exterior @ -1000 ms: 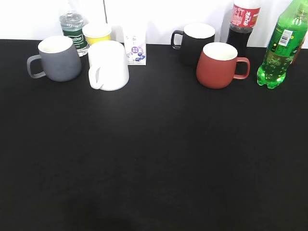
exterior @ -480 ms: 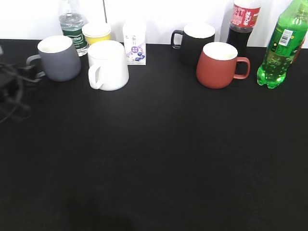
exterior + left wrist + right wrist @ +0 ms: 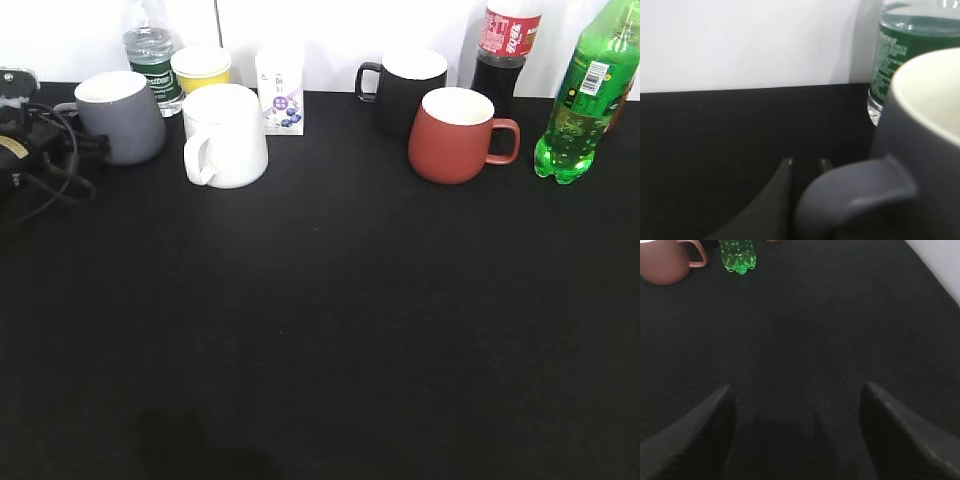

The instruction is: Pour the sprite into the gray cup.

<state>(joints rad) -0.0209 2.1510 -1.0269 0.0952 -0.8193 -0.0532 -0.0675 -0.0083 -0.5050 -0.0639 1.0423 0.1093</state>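
Sprite (image 3: 588,95) stands at the far right of the black table (image 3: 330,320), just behind and to the right of the red mug (image 3: 455,135), its cap out of view at the top. At the opposite end sits the gray cup (image 3: 120,117), beside the white mug (image 3: 225,135) and in front of the small water bottle (image 3: 150,50).

The left gripper (image 3: 75,148) is at the cup's handle (image 3: 855,192); from its wrist camera one dark finger (image 3: 775,195) lies just beside the loop, and the jaws are pinching it. The right gripper (image 3: 795,440) hangs over bare table with its fingers spread wide and nothing between them, the green bottle well ahead of it.

My reading is that the cup is being secured first. To do that well, the fingers should straddle the handle squarely and close firmly near where it joins the body, so the cup does not twist. Any move should be slow, since the white mug and water bottle stand close enough to be knocked.
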